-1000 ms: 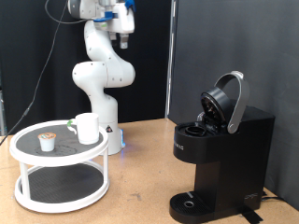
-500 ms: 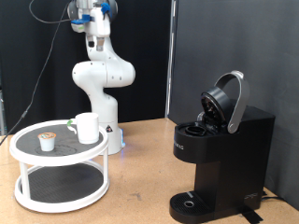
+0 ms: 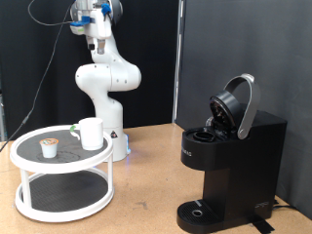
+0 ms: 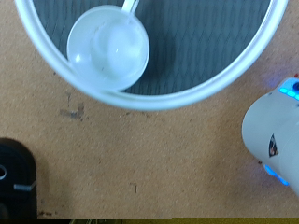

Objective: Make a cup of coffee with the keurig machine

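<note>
Now tool [image 3: 97, 44] shifted left, high above cup [image 3: 91, 133]; gripper open.

I see the keurig machine [image 3: 234, 161] in matte black plastic, with a glossier sheen inside its raised lid. The cup [image 3: 91, 133] beside it looks like smooth, glazed white ceramic. The round stand [image 3: 60, 175] has glossy white rims around dull grey shelves. The counter [image 4: 168, 159] beneath is brown, faintly scuffed wood.

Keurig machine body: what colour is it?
Matte black, the boxy keurig machine with its rounded lid raised; clearest in the exterior view.
</note>
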Motion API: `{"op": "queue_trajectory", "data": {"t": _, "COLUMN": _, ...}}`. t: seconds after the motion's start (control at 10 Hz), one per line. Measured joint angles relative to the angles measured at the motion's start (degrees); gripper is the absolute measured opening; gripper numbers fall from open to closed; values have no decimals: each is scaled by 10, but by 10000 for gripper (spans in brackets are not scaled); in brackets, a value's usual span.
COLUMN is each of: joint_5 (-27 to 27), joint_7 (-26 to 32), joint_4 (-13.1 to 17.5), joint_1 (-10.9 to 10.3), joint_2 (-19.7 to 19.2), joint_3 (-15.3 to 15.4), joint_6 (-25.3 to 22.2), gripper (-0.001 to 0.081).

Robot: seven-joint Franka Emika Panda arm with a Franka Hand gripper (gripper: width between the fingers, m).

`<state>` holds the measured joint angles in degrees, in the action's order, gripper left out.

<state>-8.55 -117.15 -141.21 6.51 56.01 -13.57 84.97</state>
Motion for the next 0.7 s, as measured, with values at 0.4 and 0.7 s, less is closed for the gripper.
{"op": "queue_trajectory", "data": {"t": 0.4, "joint_5": -40, "joint_7": 24, "joint_4": 20, "joint_1": 10, "joint_2": -37, "joint_3": -61, "joint_6": 15, "gripper": 809}}
{"op": "queue_trajectory", "data": {"t": 0.7, "joint_5": -44, "joint_7": 40, "joint_4": 54, "joint_1": 9, "joint_2": -85, "joint_3": -89, "joint_6": 37, "gripper": 809}}
